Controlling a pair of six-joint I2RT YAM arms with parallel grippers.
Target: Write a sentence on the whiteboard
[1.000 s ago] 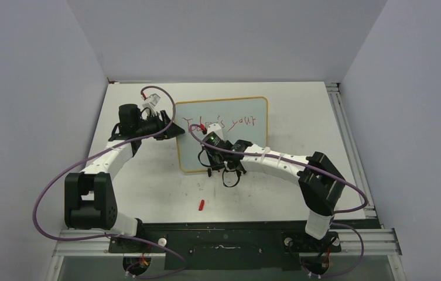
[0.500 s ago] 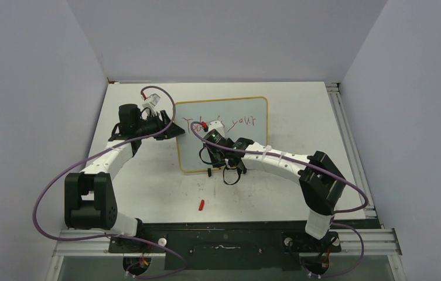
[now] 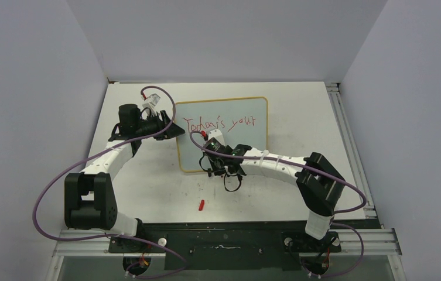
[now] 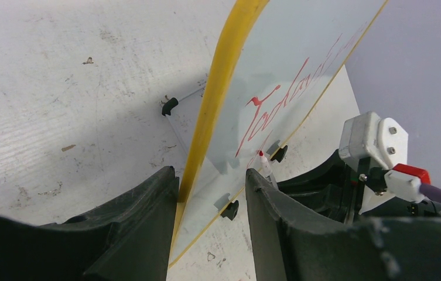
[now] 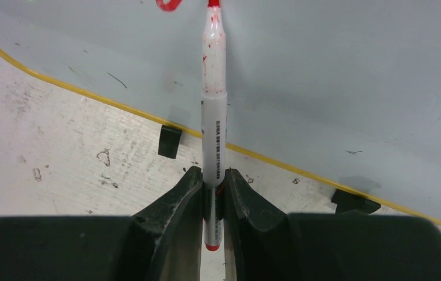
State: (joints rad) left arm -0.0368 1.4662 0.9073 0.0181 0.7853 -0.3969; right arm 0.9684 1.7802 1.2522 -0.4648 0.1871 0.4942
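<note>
The whiteboard [image 3: 244,146] stands tilted on black clip feet, yellow-framed. The sentence [image 3: 221,123] is red handwriting reading "Today's your" in one line near the top. My right gripper [image 3: 216,149] is shut on a red marker [image 3: 211,137], whose tip touches the board below "Today's". In the right wrist view the marker [image 5: 214,117] runs up from my closed jaws [image 5: 212,175] to the board [image 5: 335,76], beside a small red stroke [image 5: 168,4]. My left gripper [image 3: 168,127] straddles the board's left edge; its jaws [image 4: 211,178] stand apart, the left finger against the yellow frame [image 4: 218,88].
A red marker cap [image 3: 201,205] lies on the white table [image 3: 142,181] in front of the board. Two black clip feet [image 5: 170,141] stick out under the board's near edge. Grey walls close in the table on three sides.
My right gripper has drawn the marker down and towards the near side, from the first line to just below it, uncovering "Today's". The left arm has not moved.
</note>
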